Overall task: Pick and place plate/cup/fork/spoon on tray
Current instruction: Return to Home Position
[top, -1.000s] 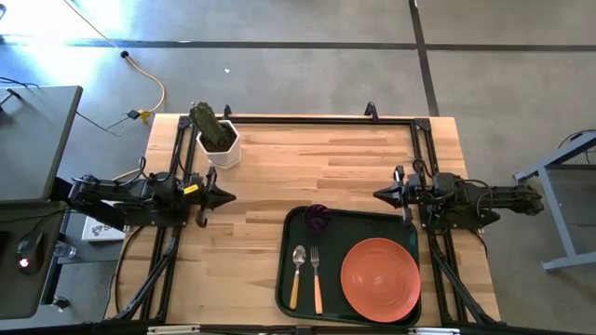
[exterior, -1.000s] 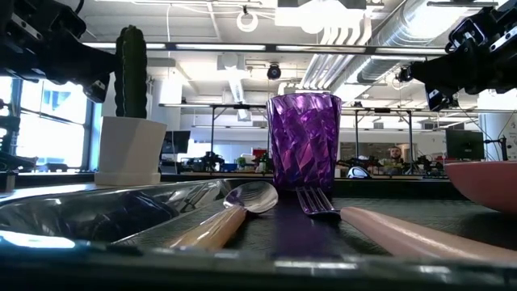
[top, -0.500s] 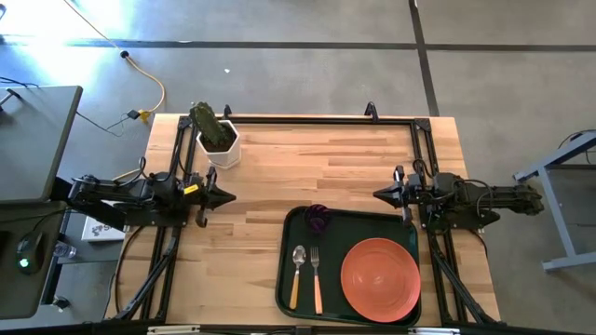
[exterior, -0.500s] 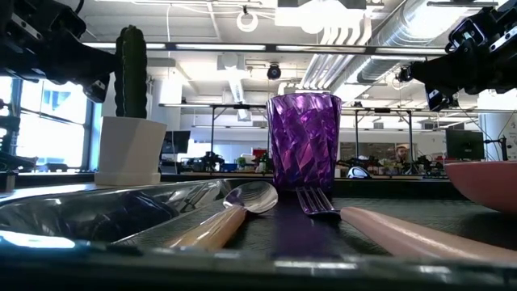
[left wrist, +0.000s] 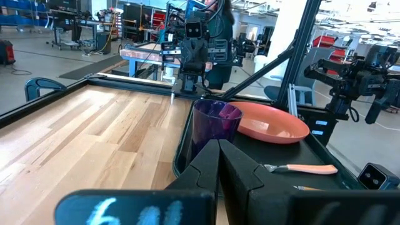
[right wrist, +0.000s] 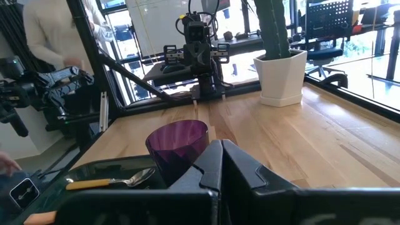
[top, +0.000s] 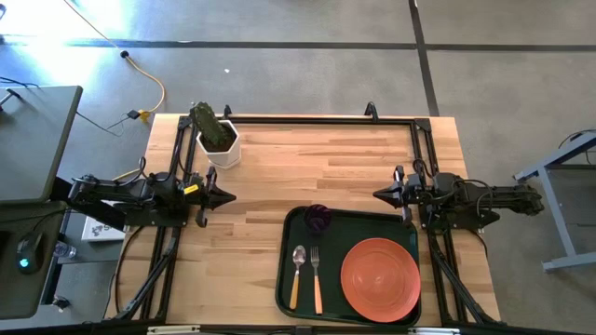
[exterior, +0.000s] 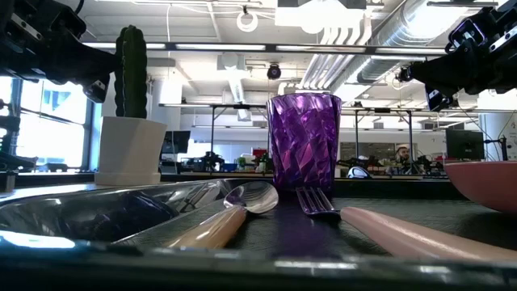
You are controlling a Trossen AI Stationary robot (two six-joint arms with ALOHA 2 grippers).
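The dark green tray [top: 298, 298] lies at the table's near right. On it rest the orange plate [top: 380, 279], the upright purple cup [top: 318, 219] at its far left corner, and the spoon [top: 297, 275] and fork [top: 316, 278] lying side by side. My left gripper [top: 229, 196] is shut and empty at the table's left side. My right gripper [top: 377, 194] is shut and empty at the right side, just beyond the tray's far edge. The cup also shows in the left wrist view [left wrist: 215, 128] and the right wrist view [right wrist: 178, 149].
A white pot with a green cactus [top: 216, 138] stands at the far left of the table. Black frame rails run along the table's far, left and right edges. Bare wood [top: 326, 167] lies between the two grippers. A person [right wrist: 53, 31] stands beyond the table.
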